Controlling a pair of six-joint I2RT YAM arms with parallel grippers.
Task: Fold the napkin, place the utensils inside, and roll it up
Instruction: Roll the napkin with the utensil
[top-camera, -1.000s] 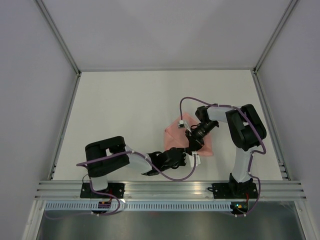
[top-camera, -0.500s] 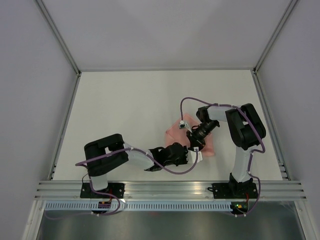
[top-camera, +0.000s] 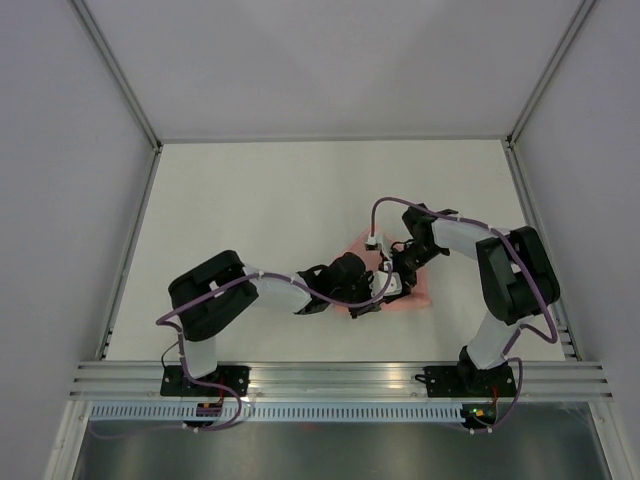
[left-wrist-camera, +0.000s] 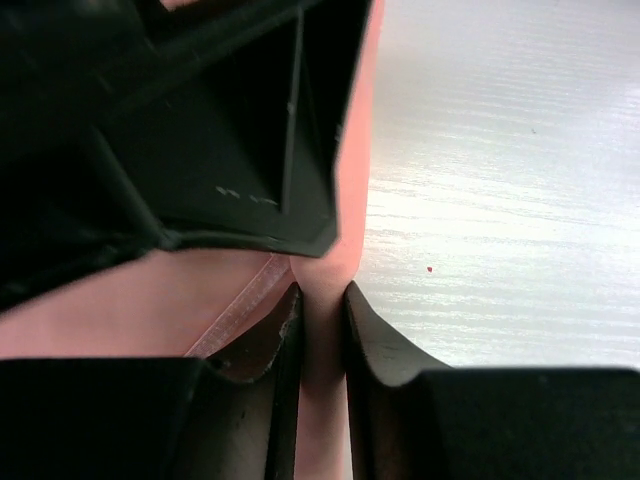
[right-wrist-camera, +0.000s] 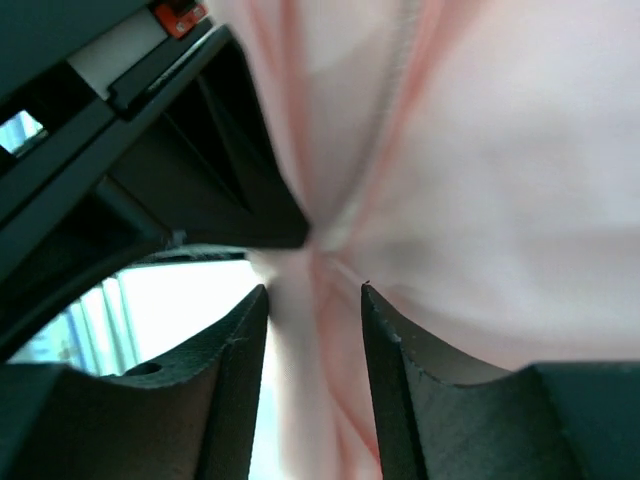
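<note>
The pale pink napkin (top-camera: 416, 291) lies bunched on the white table between my two arms, mostly hidden under them. My left gripper (top-camera: 383, 292) is shut on a narrow fold of it; in the left wrist view the pink strip (left-wrist-camera: 322, 400) fills the slim gap at the gripper (left-wrist-camera: 322, 318). My right gripper (top-camera: 399, 276) meets it from the far side, fingertips nearly touching the left's. In the right wrist view, napkin fabric (right-wrist-camera: 500, 190) runs between the jaws of that gripper (right-wrist-camera: 314, 312), which are partly open around a thicker bunch. The knife-like utensil is hidden.
The white table (top-camera: 260, 210) is walled by grey panels with metal rails along the left (top-camera: 130, 250) and right (top-camera: 540, 250) sides. The aluminium base rail (top-camera: 340, 375) runs along the near edge.
The left arm has turned its gripper almost in place. The right gripper shifted slightly right. The napkin is more bunched between them.
</note>
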